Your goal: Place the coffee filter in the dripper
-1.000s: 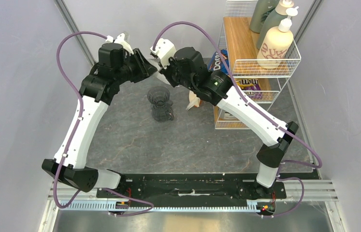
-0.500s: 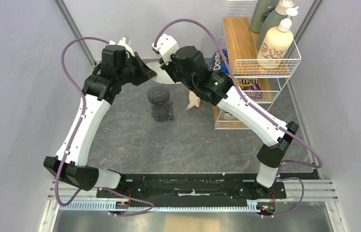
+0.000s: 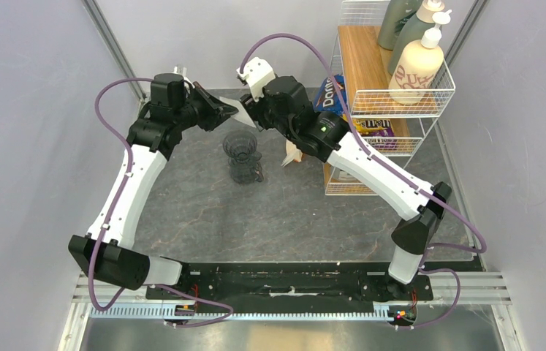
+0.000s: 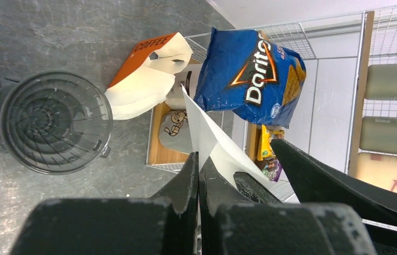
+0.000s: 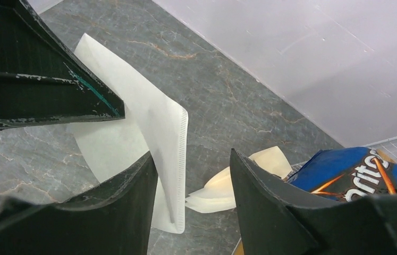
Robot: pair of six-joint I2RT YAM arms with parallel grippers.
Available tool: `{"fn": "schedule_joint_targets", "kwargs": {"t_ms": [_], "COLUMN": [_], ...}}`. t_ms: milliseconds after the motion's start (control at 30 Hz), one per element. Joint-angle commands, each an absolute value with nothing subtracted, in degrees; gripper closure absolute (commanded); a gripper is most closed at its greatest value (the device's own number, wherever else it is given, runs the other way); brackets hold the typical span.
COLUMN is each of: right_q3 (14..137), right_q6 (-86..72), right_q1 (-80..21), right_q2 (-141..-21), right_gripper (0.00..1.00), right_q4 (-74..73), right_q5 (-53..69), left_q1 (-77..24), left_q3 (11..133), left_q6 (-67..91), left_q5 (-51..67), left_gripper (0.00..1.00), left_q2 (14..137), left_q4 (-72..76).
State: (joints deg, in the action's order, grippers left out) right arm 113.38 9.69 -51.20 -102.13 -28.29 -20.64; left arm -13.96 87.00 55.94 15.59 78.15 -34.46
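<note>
We pinch the filter (image 4: 214, 143) in our left hand (image 4: 199, 158)
Right hand (image 5: 191, 154) gapes around its edge; closing and tugging could tear it.

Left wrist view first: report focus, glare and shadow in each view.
Left wrist: the left gripper near the lens is soft and nearly black; chip bag and dripper are sharp. Right wrist: the coffee filter is crisp, its seam legible; no glare. Top external: even light, faint shadows.
</note>
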Motion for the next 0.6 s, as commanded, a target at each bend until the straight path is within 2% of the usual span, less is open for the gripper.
{"fn": "schedule_joint_targets", "kwargs": {"t_ms": [0, 233, 400, 567], "right_q3": [113.11, 112.13, 110.92, 110.42], "right_q6": [6.71, 6.81, 8.12, 9.61], "right_q1": [-50.5, -49.77, -49.59, -49.39], "right_q2": [-98.85, -98.48, -97.39, -97.31], "right_gripper": [0.4, 0.39, 0.26, 0.27], "right_q4": [-25.9, -25.52, -25.85, -25.71], "right_q5": [-17.96, -17.88, -15.51, -18.2], "left_q1": [-13.89, -13.07, -12.17, -11.58], "left_q3": [86.34, 85.16, 83.83, 82.46], "left_q6": [60.57, 62.54, 63.71, 64.43], "left_q5": [18.54, 20.53, 22.52, 24.02], "left_gripper": [0.98, 0.98, 0.98, 0.98], "left_q2": [76.45, 76.11, 75.78, 75.08], "left_q4": [-29.19, -27.92, -25.71, -24.75]}}
